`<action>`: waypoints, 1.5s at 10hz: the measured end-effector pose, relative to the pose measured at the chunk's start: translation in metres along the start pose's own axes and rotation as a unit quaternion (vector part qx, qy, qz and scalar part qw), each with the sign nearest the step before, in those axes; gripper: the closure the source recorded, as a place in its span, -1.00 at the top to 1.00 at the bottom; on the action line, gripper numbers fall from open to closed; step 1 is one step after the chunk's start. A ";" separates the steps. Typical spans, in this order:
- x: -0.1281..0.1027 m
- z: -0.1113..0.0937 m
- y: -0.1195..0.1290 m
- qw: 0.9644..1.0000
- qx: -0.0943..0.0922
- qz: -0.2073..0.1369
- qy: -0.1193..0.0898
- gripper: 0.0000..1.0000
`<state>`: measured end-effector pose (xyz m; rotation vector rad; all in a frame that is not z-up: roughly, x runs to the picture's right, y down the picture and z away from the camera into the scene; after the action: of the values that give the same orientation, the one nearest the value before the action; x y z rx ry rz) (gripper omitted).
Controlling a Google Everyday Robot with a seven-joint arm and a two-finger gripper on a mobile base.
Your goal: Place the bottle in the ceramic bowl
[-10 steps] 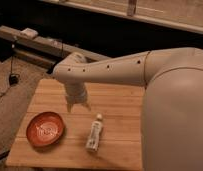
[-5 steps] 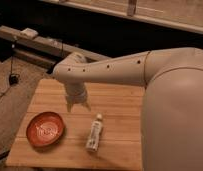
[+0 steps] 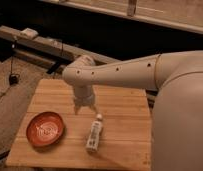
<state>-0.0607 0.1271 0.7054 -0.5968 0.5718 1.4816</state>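
End effector point(image 3: 85, 107) spread, shifted toward bottle point(image 3: 94, 134)

Robot body, one item.
- Arm point(image 3: 126, 71): a thick tubular link in a smooth cream-white casing with a slight sheen. A row of small dark round dots point(image 3: 116, 69) runs along its side; whether they are screws or holes cannot be told.
- Joint housing point(image 3: 77, 74): a rounded, domed cap of the same cream colour, with a few more dark dots.
- Shell point(image 3: 181, 117): a large, bulbous, plain cream casing with no markings visible.
- Wrist point(image 3: 83, 92): a short, narrower, paler cylinder.
- Claw point(image 3: 85, 106): small and whitish-grey, it hangs under the wrist, above the wooden counter point(image 3: 122, 107).
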 end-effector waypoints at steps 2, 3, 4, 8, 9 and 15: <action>0.009 0.015 -0.011 1.000 -0.002 0.010 0.003 0.30; 0.014 0.024 -0.014 1.000 -0.001 0.011 0.002 0.30; 0.020 0.036 -0.013 1.000 -0.002 0.009 0.003 0.30; 0.023 0.074 -0.019 1.000 -0.009 0.013 0.027 0.30; 0.023 0.081 -0.020 0.999 -0.011 0.014 0.035 0.30; 0.022 0.120 -0.031 0.996 -0.008 0.029 0.089 0.30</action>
<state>-0.0307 0.2250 0.7788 -0.7349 0.7209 1.4968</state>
